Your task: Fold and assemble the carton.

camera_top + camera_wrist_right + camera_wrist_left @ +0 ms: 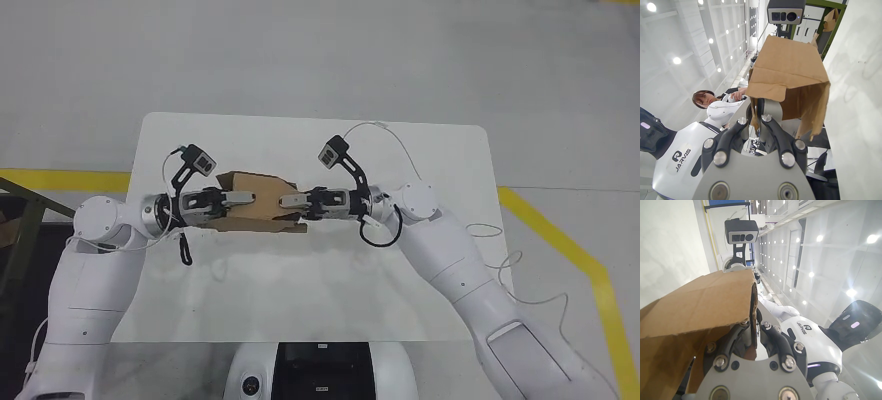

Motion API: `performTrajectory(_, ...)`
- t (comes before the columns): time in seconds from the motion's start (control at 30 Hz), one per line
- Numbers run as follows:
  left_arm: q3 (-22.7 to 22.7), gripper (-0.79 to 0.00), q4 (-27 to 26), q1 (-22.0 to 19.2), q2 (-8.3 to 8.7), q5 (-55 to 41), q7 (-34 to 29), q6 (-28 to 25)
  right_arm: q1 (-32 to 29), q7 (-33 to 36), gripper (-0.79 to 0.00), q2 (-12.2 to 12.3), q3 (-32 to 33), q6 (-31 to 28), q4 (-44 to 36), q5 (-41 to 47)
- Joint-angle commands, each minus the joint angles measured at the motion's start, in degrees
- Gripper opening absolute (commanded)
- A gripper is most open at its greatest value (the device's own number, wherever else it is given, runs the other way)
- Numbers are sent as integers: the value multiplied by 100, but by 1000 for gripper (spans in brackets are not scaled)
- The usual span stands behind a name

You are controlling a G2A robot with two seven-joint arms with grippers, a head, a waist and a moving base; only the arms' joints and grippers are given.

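Observation:
A brown cardboard carton (258,202) is held between both arms over the middle of the white table (420,290). My left gripper (240,198) is shut on the carton's left side wall; in the left wrist view the carton (702,306) has a wall edge clamped between the fingers (745,330). My right gripper (288,202) is shut on the carton's right side. The right wrist view shows the carton (789,64) with an open end and a loose flap (810,113) hanging, its torn wall edge pinched by the fingers (770,109).
The table is white with rounded corners. Yellow floor tape (570,250) runs past its right side, and a dark rack (15,215) stands off the left edge. A loose cable (400,150) arcs over the right arm.

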Motion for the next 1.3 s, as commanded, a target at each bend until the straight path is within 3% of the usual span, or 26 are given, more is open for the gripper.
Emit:
performTrajectory(0.0,-11,-785,10,5,4,40,52,-71,-21,-21,0,0,23,-7,-33,30)
performTrajectory(0.53,115,-785,66,69,41,1086,592,-844,-199,-230,0,30,182,-66,-652,-109)
performTrajectory(1.27,178,-785,-119,193,84,1051,765,-933,-113,-882,0,-52,-27,-157,-1159,-815)
